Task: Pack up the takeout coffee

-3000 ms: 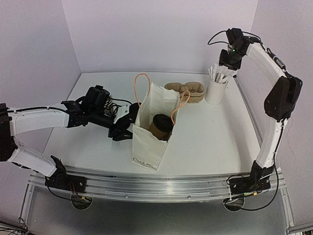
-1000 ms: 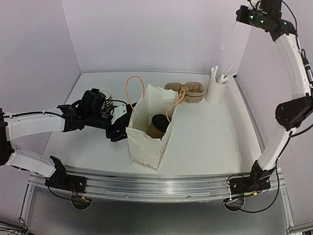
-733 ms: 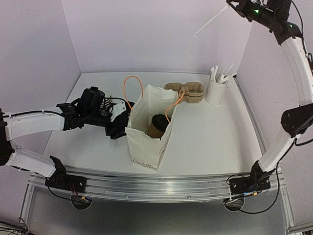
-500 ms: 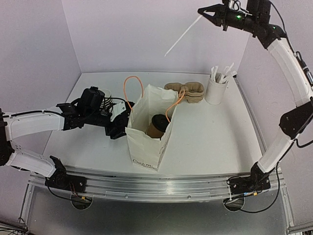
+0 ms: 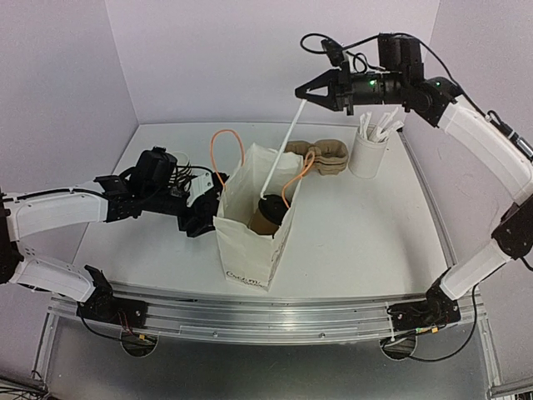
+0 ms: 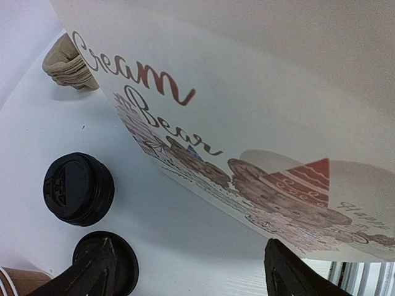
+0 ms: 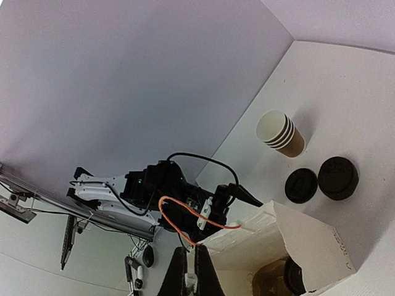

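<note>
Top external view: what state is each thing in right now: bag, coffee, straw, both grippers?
paper bag: upright, top open.
takeout coffee: inside the bag, lid on.
straw: slanted, lower end at the bag's open top.
right gripper: shut on the straw.
left gripper: open, beside the bag.

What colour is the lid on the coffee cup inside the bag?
Black. The top camera shows the lid best, down inside the white bag.
</note>
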